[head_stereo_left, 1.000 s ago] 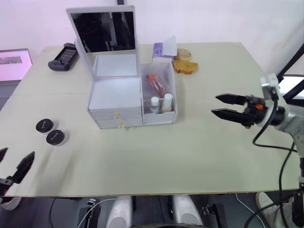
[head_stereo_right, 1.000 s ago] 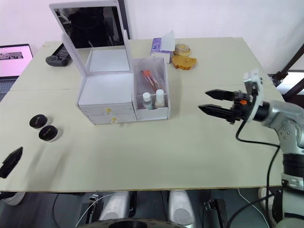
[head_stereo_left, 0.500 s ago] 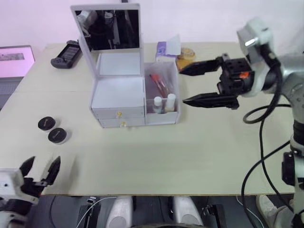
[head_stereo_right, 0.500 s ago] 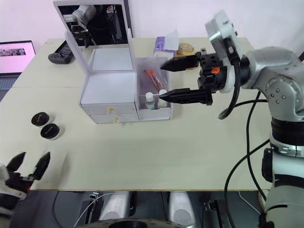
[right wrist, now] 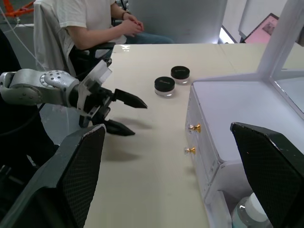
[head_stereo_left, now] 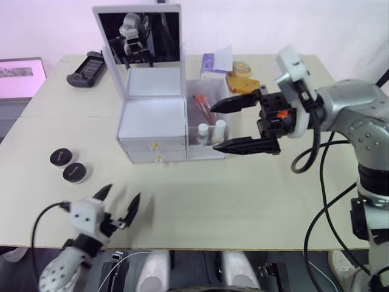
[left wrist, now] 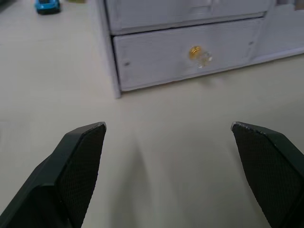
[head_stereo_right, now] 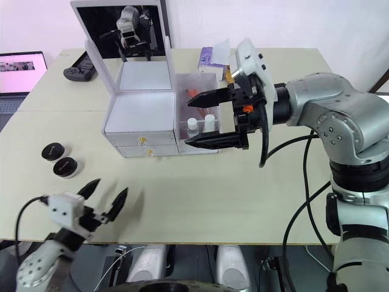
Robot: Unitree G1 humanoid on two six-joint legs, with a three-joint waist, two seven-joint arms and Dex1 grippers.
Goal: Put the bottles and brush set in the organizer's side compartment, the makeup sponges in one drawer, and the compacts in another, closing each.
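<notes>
The white organizer (head_stereo_left: 152, 115) stands mid-table, mirror lid up, both drawers shut with gold knobs (right wrist: 192, 128). Its clear side compartment (head_stereo_left: 209, 149) holds two white-capped bottles (head_stereo_left: 202, 132) and the red-handled brush set (head_stereo_left: 200, 104). Two black compacts (head_stereo_left: 67, 165) lie at the table's left. A bread slice and a round bun sit at the back, right of the organizer. My right gripper (head_stereo_left: 213, 128) is wide open, its fingers spanning the side compartment from the right. My left gripper (head_stereo_left: 123, 193) is open above the table's front left, facing the lower drawer (left wrist: 190, 57).
A tissue pack (head_stereo_left: 216, 61) stands by the bread and bun. A black game controller (head_stereo_left: 85, 68) and a laptop (head_stereo_left: 18, 73) are at the back left. A seated person (right wrist: 104, 23) is beyond the table's left side. The table's front middle and right are bare.
My right arm has swung in from the table's right side to the organizer's side compartment. My left gripper has come down from the front-left edge and moved inward over the table.
</notes>
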